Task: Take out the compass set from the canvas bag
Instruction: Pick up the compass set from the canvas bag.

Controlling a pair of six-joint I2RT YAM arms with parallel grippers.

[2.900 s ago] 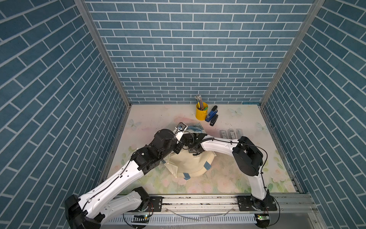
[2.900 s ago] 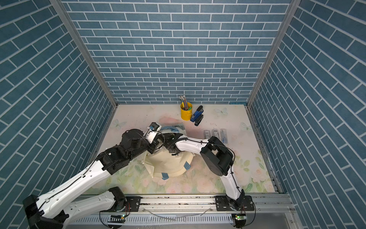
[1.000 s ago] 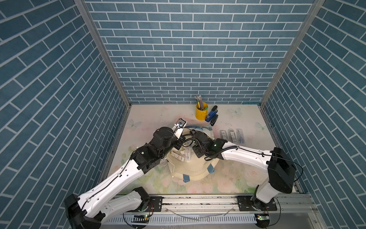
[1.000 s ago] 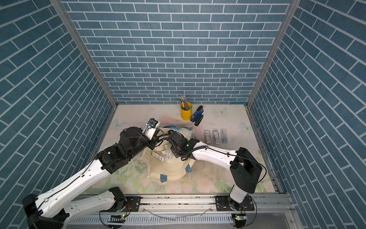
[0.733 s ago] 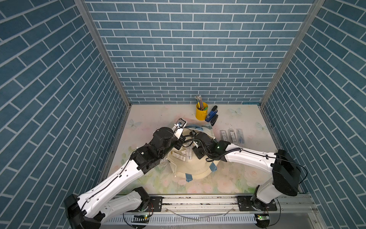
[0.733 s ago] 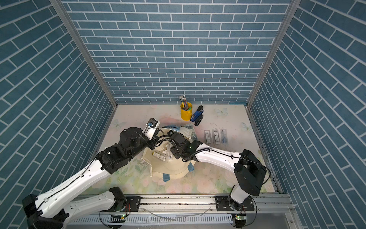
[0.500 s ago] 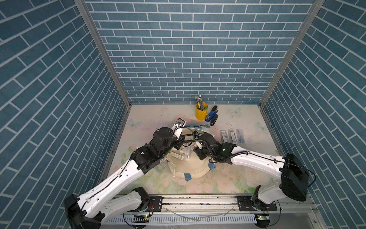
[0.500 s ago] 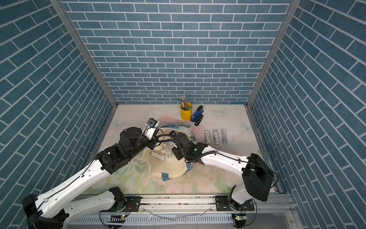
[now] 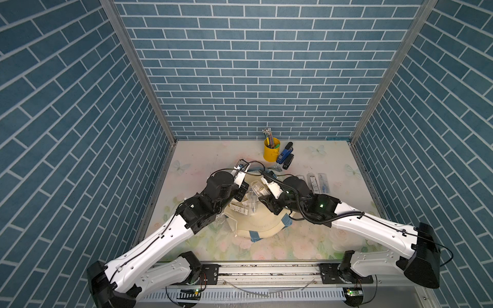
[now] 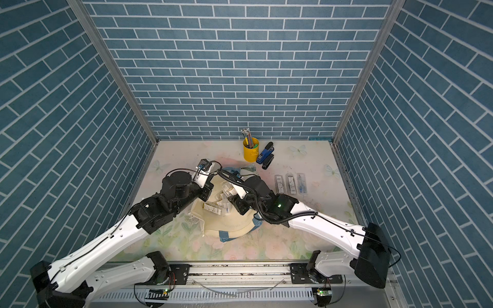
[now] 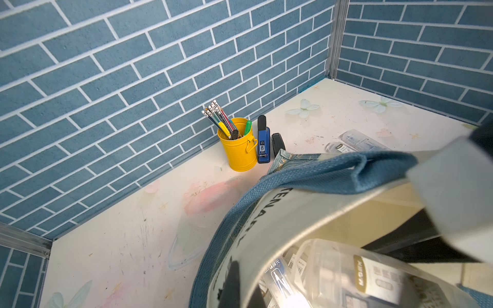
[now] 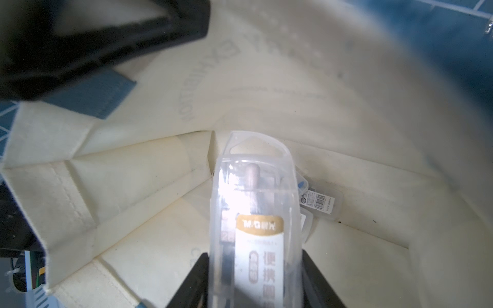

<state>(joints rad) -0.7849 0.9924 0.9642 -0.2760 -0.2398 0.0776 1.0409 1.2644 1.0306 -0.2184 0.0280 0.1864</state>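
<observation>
Cream bag [image 9: 262, 226], light blue straps [image 11: 320, 173], teal leaf panel [image 11: 289, 157]! Clear case [image 12: 256, 186] flashes a gold label [image 12: 260, 226]. Yellow cup [image 9: 271, 153], blue stapler [image 9: 284, 155]. Counter's [image 9: 333, 154] pale pastel, flowers and butterflies; walls [image 9: 253, 80] all blue brick with white lines.

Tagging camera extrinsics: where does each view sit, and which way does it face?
Top views: high over the front rail, facing down and back; both arms whole, canvas bag between them.
Left wrist: on the left arm, facing across the bag's rim to the yellow pencil cup; two dark fingertips show.
Right wrist: facing down into the bag; right gripper clamps the compass set.
Shared: both wrist views show the bag's cream inside.
</observation>
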